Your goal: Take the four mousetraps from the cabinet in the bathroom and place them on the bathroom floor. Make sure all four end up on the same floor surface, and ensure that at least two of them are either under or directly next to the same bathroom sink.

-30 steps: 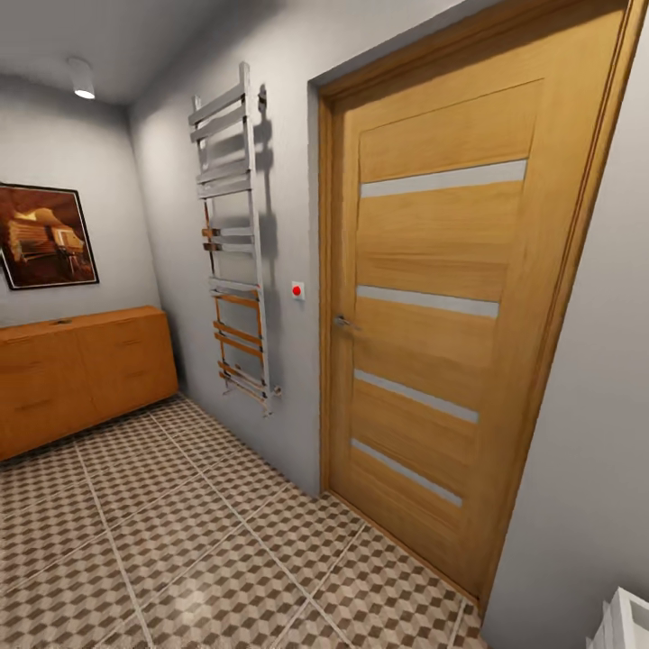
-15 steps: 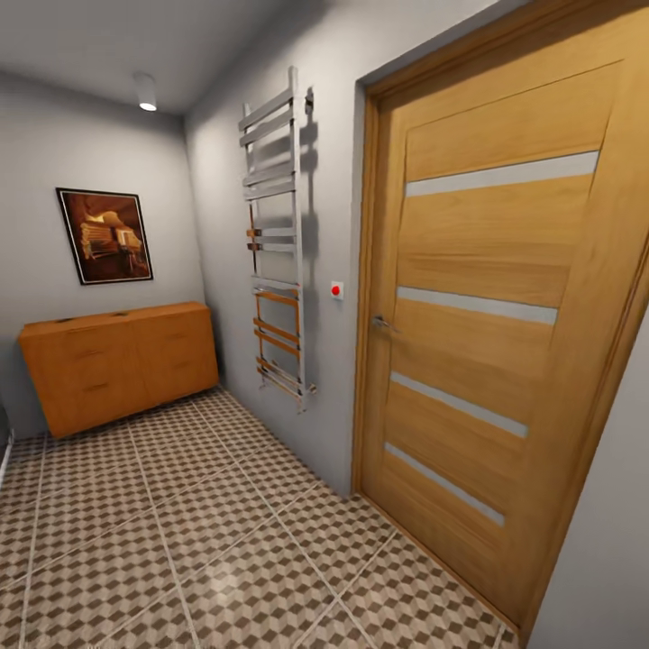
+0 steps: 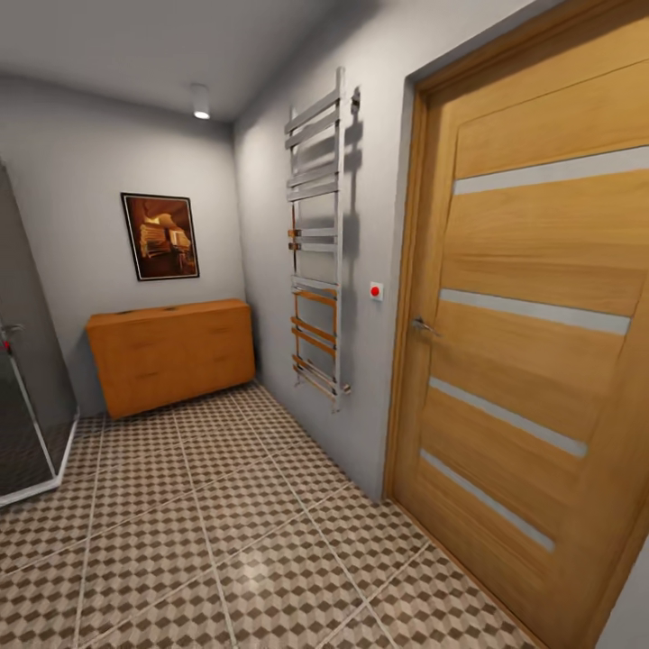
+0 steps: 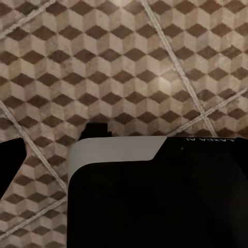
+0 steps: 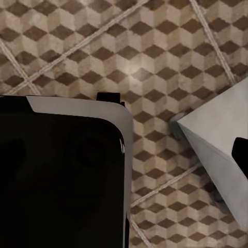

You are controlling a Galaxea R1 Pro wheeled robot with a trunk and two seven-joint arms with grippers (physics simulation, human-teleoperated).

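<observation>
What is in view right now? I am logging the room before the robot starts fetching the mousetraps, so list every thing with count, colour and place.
Low orange-brown wooden cabinet: one, against the far wall, on the floor.
Dark framed picture: one, brown tones, on the far wall above the cabinet.
Chrome ladder towel rail: one, silver with some brown rungs, on the right-hand wall between cabinet and door.
Small red button on a white plate: one, on the wall beside the door frame.
Light-brown wooden door with pale glass strips: one, closed, at right.
Round ceiling lamp: one, white, lit.
Glass shower enclosure: one, dark, at left edge.
Cube-patterned tiled floor: brown, beige and white.
Black and white robot body: in both wrist views, above the floor.
</observation>
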